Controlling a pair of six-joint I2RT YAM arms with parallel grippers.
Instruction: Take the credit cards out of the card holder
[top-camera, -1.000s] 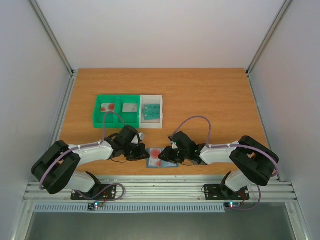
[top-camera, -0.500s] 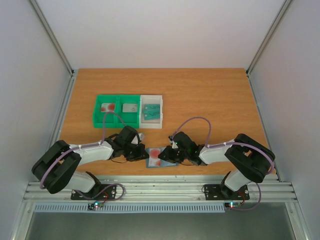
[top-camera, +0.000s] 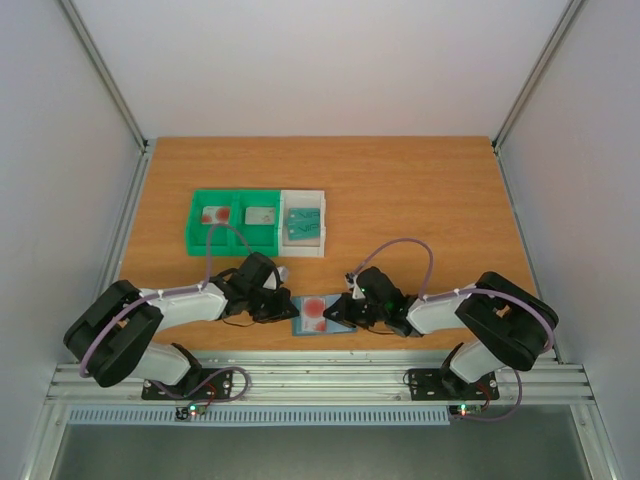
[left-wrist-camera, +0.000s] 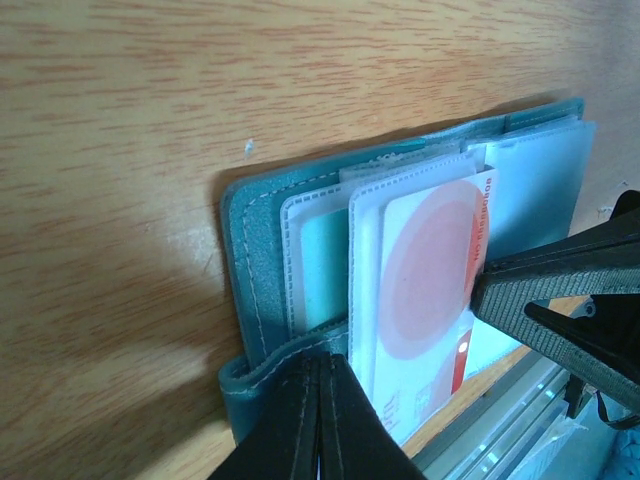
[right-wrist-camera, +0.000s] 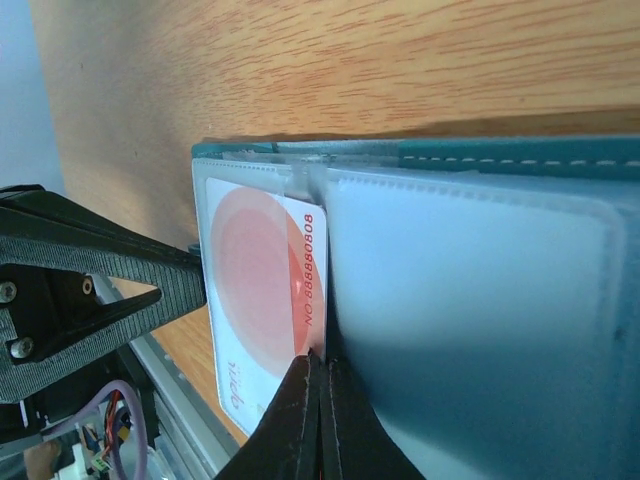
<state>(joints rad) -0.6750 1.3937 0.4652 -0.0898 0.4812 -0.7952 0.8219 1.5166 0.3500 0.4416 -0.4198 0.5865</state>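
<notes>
The card holder (top-camera: 336, 330) lies open on the table near the front edge, its blue-grey cover (left-wrist-camera: 255, 260) lined with clear sleeves. A pale credit card (top-camera: 316, 310) with a red round mark sticks partway out of a sleeve (left-wrist-camera: 430, 270). My left gripper (top-camera: 287, 306) is shut on the holder's curled left edge (left-wrist-camera: 322, 365). From the right side, my right gripper (top-camera: 340, 312) is shut on the card's edge (right-wrist-camera: 320, 365). The card (right-wrist-camera: 260, 290) lies flat beside the holder's empty sleeve (right-wrist-camera: 480, 330).
A green two-compartment tray (top-camera: 232, 236) and a white tray (top-camera: 303, 247) stand at the back left, with a red-marked card (top-camera: 212, 215), a pale card (top-camera: 261, 214) and teal cards (top-camera: 302, 224) inside. The metal rail (top-camera: 320, 380) runs just in front of the holder.
The right gripper has closed its jaws onto the red-marked card, and its wrist has shifted slightly. The left gripper has stayed shut in place on the holder.
</notes>
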